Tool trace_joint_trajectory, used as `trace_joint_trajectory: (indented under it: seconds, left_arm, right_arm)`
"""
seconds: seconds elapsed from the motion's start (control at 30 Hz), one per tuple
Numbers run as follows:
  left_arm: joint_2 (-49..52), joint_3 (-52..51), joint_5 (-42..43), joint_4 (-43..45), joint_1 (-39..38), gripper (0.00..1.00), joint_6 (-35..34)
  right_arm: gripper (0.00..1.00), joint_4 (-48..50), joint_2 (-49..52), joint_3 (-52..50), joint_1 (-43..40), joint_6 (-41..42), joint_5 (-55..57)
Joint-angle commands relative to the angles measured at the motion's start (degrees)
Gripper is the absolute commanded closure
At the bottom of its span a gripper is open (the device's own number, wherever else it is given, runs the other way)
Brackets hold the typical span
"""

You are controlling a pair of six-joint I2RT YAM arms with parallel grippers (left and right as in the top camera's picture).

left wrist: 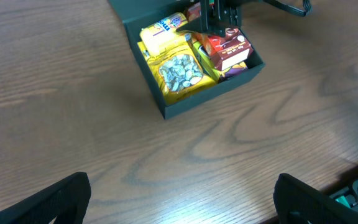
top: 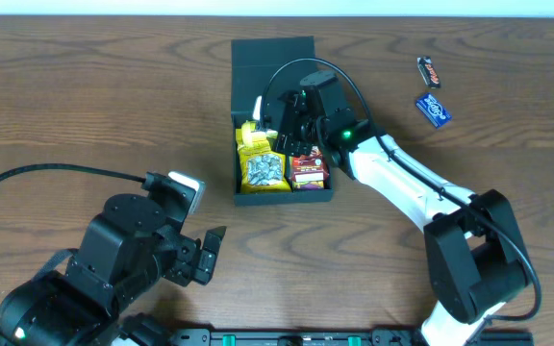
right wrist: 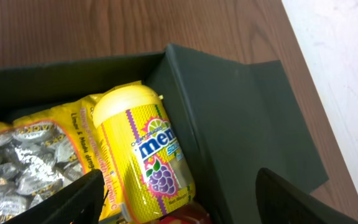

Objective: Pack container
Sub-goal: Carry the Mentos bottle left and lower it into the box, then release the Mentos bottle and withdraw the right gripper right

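The container (top: 285, 199) is a dark square box, its flap lid folded back at the far side. Inside lie a yellow bag of silver-wrapped candies (top: 264, 171), a yellow Mentos bottle (right wrist: 145, 158) and a red snack carton (top: 308, 169). My right gripper (top: 285, 130) hangs over the box's far half, open. In the right wrist view the bottle lies low between its fingers (right wrist: 73, 202), touched by neither. My left gripper (left wrist: 182, 205) is open over bare table, well short of the container (left wrist: 210, 99).
A dark candy bar (top: 430, 71) and a blue packet (top: 433, 110) lie on the wooden table to the right of the box. The right arm's white link (top: 402, 178) reaches in from the lower right. A black cable (top: 37, 173) loops at left.
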Motion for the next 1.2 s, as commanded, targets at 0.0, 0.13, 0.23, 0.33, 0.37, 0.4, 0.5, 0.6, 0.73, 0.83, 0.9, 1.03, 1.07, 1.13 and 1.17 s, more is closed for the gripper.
trace_joint_trajectory:
  seconds: [0.0,0.13,0.23,0.33,0.37,0.4,0.5,0.6,0.73,0.83,0.9,1.03,1.07,1.13,1.17]
  left_arm:
    - [-0.15,0.7,-0.39,-0.07,-0.13,0.05,-0.42]
    - [-0.15,0.7,-0.39,-0.07,-0.13,0.05,-0.42]
    - [-0.15,0.7,-0.39,-0.07,-0.13,0.05,-0.42]
    - [-0.15,0.7,-0.39,-0.07,-0.13,0.05,-0.42]
    - [-0.15,0.7,-0.39,-0.07,-0.13,0.05,-0.42]
    - [-0.15,0.7,-0.39,-0.07,-0.13,0.05,-0.42]
    - [-0.15,0.7,-0.42,-0.07,-0.13,0.05,-0.42]
    - [-0.15,0.7,-0.39,-0.07,-0.13,0.05,-0.42]
    - [-0.15,0.7,-0.39,-0.07,-0.13,0.05,-0.42]
    - [-0.15,0.7,-0.39,-0.07,-0.13,0.05,-0.42]
    - [-0.15,0.7,-0.39,-0.07,-0.13,0.05,-0.42]
    - [-0.15,0.7,-0.39,-0.07,-0.13,0.05,-0.42]
    - [-0.15,0.7,-0.39,-0.07,-0.13,0.05,-0.42]
    - [-0.15,0.7,-0.39,-0.07,-0.13,0.05,-0.42]
    - [-0.15,0.7,-0.39,-0.07,-0.13,0.05,-0.42]
  right_arm:
    - [0.23,0.81,0.28,0.96,0.42,3.21,-0.11]
    - [0.18,3.08,-1.68,1.01,0.42,9.84,-0.11]
    - [0.08,4.72,-4.92,1.01,0.35,15.34,-0.09]
    - [0.01,4.94,-9.75,1.01,-0.04,19.47,-0.28]
    - [0.01,4.48,-11.93,1.01,-0.07,20.79,-0.31]
    - [0.01,4.04,-13.31,1.01,-0.07,21.24,-0.28]
    - [0.01,1.18,-17.7,1.01,-0.07,21.2,-0.28]
    - [0.01,-3.32,-21.33,1.01,-0.07,21.18,-0.24]
    - [0.01,-10.47,-24.35,1.01,-0.07,21.22,-0.11]
    - [0.01,-15.12,-25.81,1.01,-0.07,24.37,-0.09]
    - [0.01,-18.88,-26.38,1.01,-0.07,26.71,-0.09]
    - [0.01,-24.85,-26.43,1.01,-0.22,26.12,1.25]
    - [0.01,-25.29,-26.4,1.01,-0.31,25.73,3.1]
    - [0.01,-25.64,-26.14,1.01,-0.44,25.62,8.35]
    - [0.01,-25.59,-25.97,1.01,-0.46,25.64,11.5]
